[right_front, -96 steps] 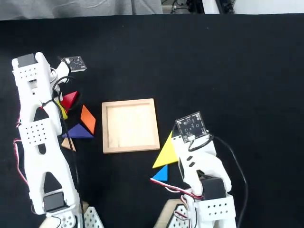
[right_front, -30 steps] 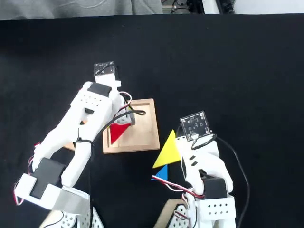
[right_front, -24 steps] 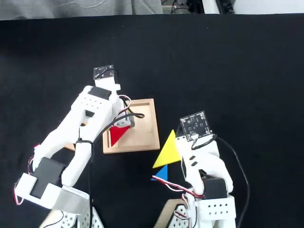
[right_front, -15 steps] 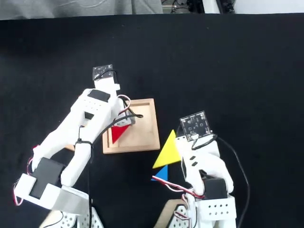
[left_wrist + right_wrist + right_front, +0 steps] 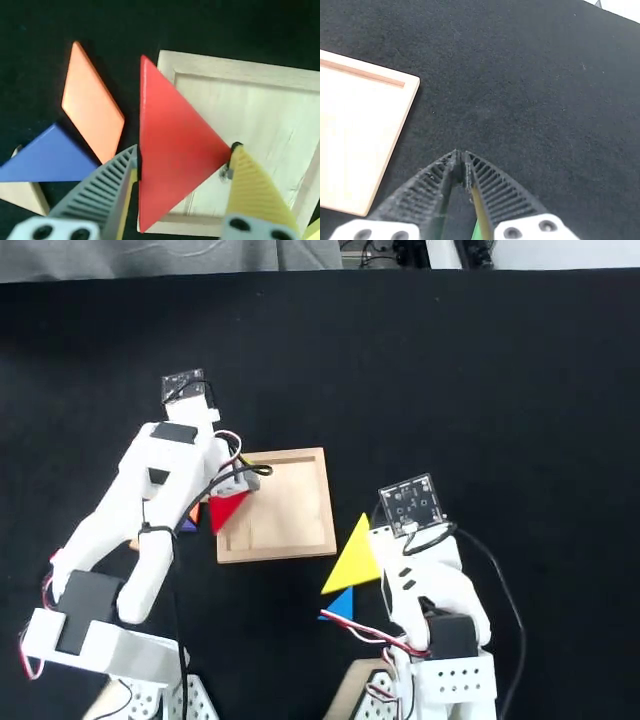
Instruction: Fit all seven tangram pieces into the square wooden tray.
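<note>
High view: the left pincer (image 5: 236, 496) has pulled back from the tray (image 5: 300, 540), taking the red triangle (image 5: 226, 512) with it. Half a second ago that triangle hung over the tray's floor. Now it straddles the rim nearest the left arm, half over the black worktop (image 5: 480, 390).

In the left wrist view the pincer (image 5: 184, 150) is clenched on the red triangle (image 5: 170, 145), one finger on each side. The tray (image 5: 240, 67) lies under and beyond the yellow finger (image 5: 250, 185). The orange piece (image 5: 92, 102) and indigo triangle (image 5: 47, 157) lie on the grey finger's (image 5: 107, 185) side, just outside the tray.

So the first placement looks abandoned or re-aimed. I judge that no piece is seated yet, and that the triangle probably needs turning until its edges meet a corner.

The right pincer (image 5: 462, 170) is closed on nothing above the worktop, with the tray's corner off to one side. The yellow triangle (image 5: 352, 558) and blue triangle (image 5: 340, 606) wait close beside it.
</note>
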Robot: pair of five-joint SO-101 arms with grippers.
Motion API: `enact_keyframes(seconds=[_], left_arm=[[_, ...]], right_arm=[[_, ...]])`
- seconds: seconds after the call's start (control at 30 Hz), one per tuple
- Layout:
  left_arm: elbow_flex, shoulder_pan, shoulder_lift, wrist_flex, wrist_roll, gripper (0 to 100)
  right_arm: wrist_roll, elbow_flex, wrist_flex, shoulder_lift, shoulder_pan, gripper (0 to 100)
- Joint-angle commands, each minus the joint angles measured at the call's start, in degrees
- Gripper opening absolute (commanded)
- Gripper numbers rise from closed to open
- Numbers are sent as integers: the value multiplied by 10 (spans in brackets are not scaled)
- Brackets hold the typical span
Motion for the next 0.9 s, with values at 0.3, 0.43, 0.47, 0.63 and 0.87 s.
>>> enact_keyframes(seconds=[0.3, 0.43, 0.47, 0.63, 0.87], left_arm=[[-18, 49, -5, -6, -2, 303], [-37, 48, -5, -3, -3, 303], [-40, 46, -5, -3, -5, 303], [-51, -16, -4, -7, -6, 303], [-61, -10, 46, -8, -6, 303]], right_arm=[[5, -1, -13, -54, 5, 12], [5, -1, -14, -54, 5, 12], [5, -1, -14, -54, 5, 12], [5, -1, -13, -54, 5, 12], [5, -1, -14, -54, 5, 12]])
